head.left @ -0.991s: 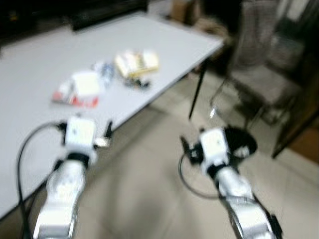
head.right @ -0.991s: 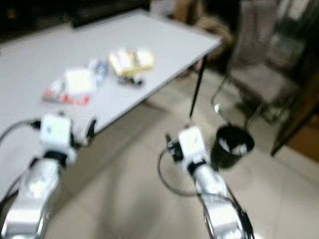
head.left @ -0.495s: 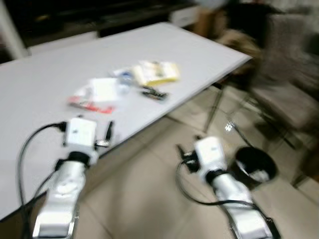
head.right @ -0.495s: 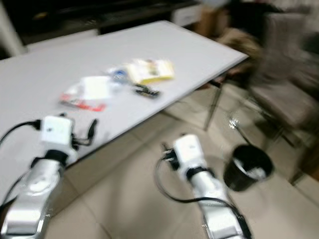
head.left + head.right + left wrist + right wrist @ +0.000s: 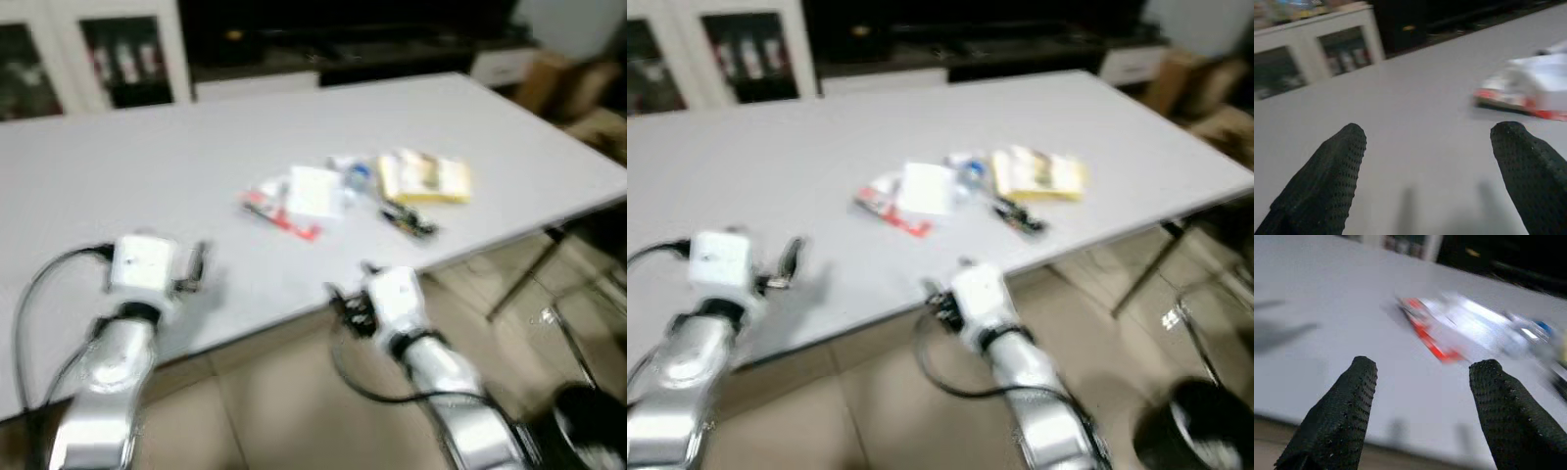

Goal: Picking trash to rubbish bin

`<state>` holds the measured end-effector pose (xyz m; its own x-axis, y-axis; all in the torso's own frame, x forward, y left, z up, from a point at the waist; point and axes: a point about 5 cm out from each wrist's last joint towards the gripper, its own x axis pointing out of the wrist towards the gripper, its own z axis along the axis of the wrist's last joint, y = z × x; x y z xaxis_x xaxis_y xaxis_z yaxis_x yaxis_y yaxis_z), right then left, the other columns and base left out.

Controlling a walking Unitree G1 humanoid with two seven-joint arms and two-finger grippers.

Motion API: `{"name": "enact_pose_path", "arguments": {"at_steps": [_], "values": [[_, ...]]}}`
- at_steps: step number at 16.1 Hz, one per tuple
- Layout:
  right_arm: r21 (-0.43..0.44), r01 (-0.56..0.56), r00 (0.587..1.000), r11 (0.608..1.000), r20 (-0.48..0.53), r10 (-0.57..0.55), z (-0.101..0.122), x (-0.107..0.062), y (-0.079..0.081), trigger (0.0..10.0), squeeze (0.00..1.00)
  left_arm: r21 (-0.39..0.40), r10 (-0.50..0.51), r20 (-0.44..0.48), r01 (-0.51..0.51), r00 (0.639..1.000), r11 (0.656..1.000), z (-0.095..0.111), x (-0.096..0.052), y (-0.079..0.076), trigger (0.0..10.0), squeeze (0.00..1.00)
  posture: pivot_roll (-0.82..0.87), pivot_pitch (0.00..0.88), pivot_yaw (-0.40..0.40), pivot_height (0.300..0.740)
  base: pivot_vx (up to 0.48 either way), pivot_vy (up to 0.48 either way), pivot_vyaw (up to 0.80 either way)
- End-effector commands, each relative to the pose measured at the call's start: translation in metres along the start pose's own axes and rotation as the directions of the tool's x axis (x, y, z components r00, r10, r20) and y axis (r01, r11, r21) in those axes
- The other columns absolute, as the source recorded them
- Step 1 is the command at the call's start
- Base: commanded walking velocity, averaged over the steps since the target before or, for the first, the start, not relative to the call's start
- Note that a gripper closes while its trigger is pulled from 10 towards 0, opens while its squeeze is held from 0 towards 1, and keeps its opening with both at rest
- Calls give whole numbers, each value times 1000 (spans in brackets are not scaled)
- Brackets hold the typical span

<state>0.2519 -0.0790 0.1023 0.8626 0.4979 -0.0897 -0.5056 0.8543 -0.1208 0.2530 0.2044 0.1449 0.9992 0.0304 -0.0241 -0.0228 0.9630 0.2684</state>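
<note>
On the robot's left, the left end effector (image 5: 1427, 171) hovers over a bare stretch of the white table (image 5: 118, 186), its two black fingers spread wide with nothing between them. Further right, near the table's middle, lies the trash: a red-and-white wrapper (image 5: 284, 208) with a white paper (image 5: 313, 189) lying on it, a small blue-capped piece (image 5: 355, 178) just beside that, a yellow packet (image 5: 424, 178), and a thin dark scrap (image 5: 411, 221) near the front edge. The right end effector (image 5: 1422, 404) is held at that front edge, fingers likewise wide apart and empty, aimed at the red-and-white wrapper. At the far right, on the floor, stands the black rubbish bin (image 5: 1195, 431), well apart from the table. The step in hand looks like the approach to a first pick. It would go best if the robot settles until the blur clears, then reaches low and flat so one finger slides under the wrapper's edge.
</note>
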Motion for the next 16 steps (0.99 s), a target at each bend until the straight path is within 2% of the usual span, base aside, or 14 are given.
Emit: {"name": "enact_pose_path", "arguments": {"at_steps": [1, 3, 5, 8, 10, 14, 15, 16], "values": [[1, 18, 1000, 1000, -14, -18, -4, -5, -9, 10000, 0, -9, -29, 14, 29, 999, 1000, 4, -1, -9, 10000, 0, 95, 0, -53, 740, 315, 0, 800], [6, -5, 1000, 1000, 11, 5, 0, -1, -6, 10000, 0, -5, -34, 7, 34, 999, 999, 3, -3, -9, 10000, 0, 99, 0, -48, 740, 317, 0, 800], [46, 51, 997, 998, 53, -54, 7, 0, -12, 10000, 0, 0, -58, 16, 58, 998, 998, 4, -2, -12, 10000, 0, 97, 0, -42, 740, 313, 0, 0], [13, 219, 972, 976, 87, -220, 14, -5, -37, 10000, 0, -11, -105, 24, 105, 994, 994, 6, 2, -18, 10000, 0, 77, 0, -20, 740, 314, 0, 0], [28, 293, 953, 956, 67, -294, 14, -13, -51, 10000, 0, -12, -131, 27, 131, 991, 991, 6, 4, -23, 10000, 0, 61, 0, -10, 740, 315, 0, -800], [45, 324, 944, 945, 48, -326, 15, -18, -53, 10000, 0, -15, -153, 29, 153, 988, 988, 6, 6, -27, 10000, 0, 39, 0, -6, 740, 313, 0, -800], [20, 317, 948, 948, 9, -317, 11, -17, -52, 10000, 0, -12, -164, 32, 164, 986, 986, 6, 7, -29, 10000, 0, 37, 0, -7, 740, 315, 0, -450], [35, 293, 956, 956, -25, -292, 7, -17, -49, 10000, 0, -8, -170, 33, 170, 985, 985, 6, 8, -30, 10000, 0, 36, 0, -8, 740, 311, 0, 0]]}}
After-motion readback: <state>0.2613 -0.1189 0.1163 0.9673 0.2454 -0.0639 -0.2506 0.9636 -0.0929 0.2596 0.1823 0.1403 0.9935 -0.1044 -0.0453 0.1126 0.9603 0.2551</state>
